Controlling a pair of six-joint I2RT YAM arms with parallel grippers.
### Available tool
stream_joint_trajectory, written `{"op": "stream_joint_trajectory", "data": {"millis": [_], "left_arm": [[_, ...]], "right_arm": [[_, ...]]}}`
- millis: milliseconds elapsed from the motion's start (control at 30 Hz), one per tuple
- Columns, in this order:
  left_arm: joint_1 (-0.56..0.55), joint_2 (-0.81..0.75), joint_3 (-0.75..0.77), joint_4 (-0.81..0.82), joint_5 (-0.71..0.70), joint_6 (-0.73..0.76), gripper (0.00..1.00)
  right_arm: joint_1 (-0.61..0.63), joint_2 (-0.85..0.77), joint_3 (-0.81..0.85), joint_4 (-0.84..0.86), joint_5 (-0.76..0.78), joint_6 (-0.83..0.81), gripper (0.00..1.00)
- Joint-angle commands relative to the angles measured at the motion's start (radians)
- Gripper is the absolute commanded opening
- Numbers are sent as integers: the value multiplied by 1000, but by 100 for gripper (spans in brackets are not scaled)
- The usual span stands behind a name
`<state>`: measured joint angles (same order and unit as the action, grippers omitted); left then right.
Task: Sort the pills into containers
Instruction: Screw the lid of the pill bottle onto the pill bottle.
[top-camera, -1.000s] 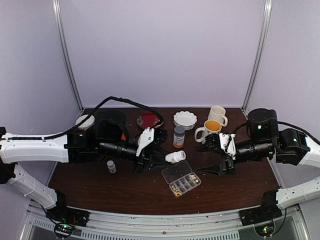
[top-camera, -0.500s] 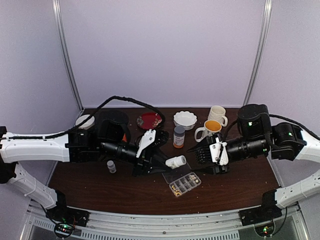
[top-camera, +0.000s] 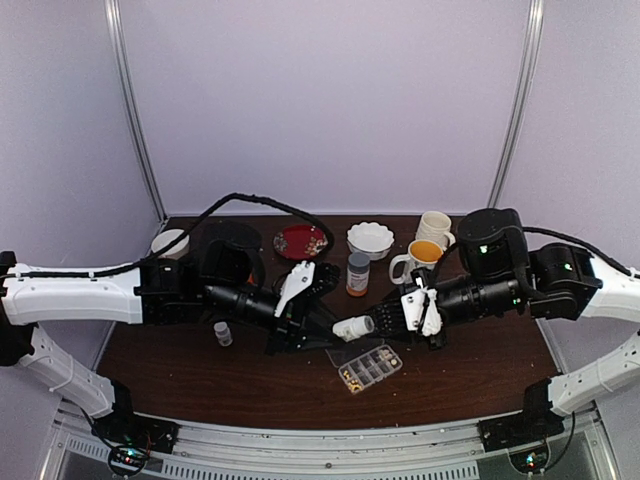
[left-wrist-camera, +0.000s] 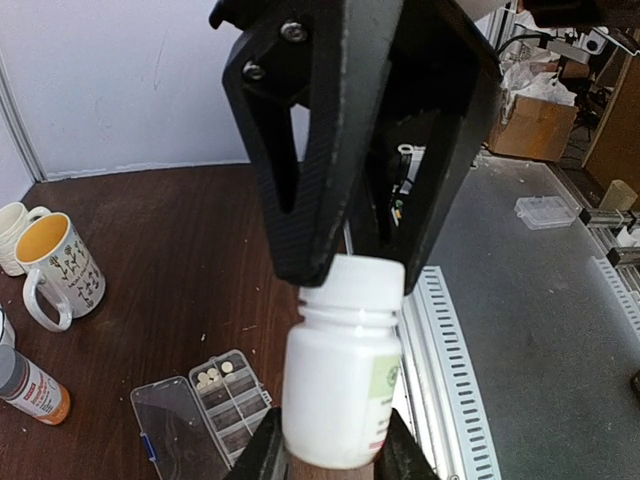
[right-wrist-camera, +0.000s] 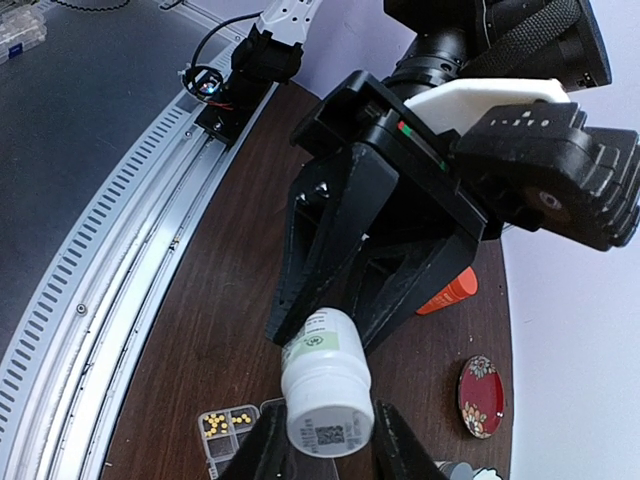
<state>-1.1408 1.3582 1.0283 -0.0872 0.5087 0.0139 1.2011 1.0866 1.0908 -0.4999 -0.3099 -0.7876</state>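
Left tool (left-wrist-camera: 332, 455) clamps the body of the white bottle (top-camera: 352, 326), held sideways in the air; right tool (right-wrist-camera: 325, 445) is closing around its cap. Below, the organiser box (top-camera: 370, 367) lies open near the middle of the tabletop's (top-camera: 200, 380) front edge, with pills (left-wrist-camera: 212, 375) in its compartments.

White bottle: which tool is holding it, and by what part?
The left tool grips the white bottle by its base end. The right tool flanks its cap; whether it grips cannot be told.
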Motion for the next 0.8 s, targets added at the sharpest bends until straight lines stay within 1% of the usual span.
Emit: {"op": "stream_joint_trajectory", "data": {"millis": [0,133,200,267,333,467,600,767], "left_arm": [[1,13,41,12,9,-10,0],[1,20,48,0,3,-8,0],[1,16,48,-1,-8,-8,0],[2,10,46,-2,-23,-4,0],[2,5,46,-3,-49,4,0],[1,-9,46,-10,-127,37,0],[1,-22,50,-18,-217,79,0],[1,-11,81,-50,-327,139,0]], "right_arm": [[8,9,37,2,-5,5,23],[8,17,38,0,-15,41,13],[9,23,37,1,-14,74,13],[10,25,29,23,-6,147,12],[12,26,9,78,20,279,11],[12,36,-9,176,92,589,1],[12,46,8,176,128,882,0],[12,13,-61,259,159,1272,0]]}}
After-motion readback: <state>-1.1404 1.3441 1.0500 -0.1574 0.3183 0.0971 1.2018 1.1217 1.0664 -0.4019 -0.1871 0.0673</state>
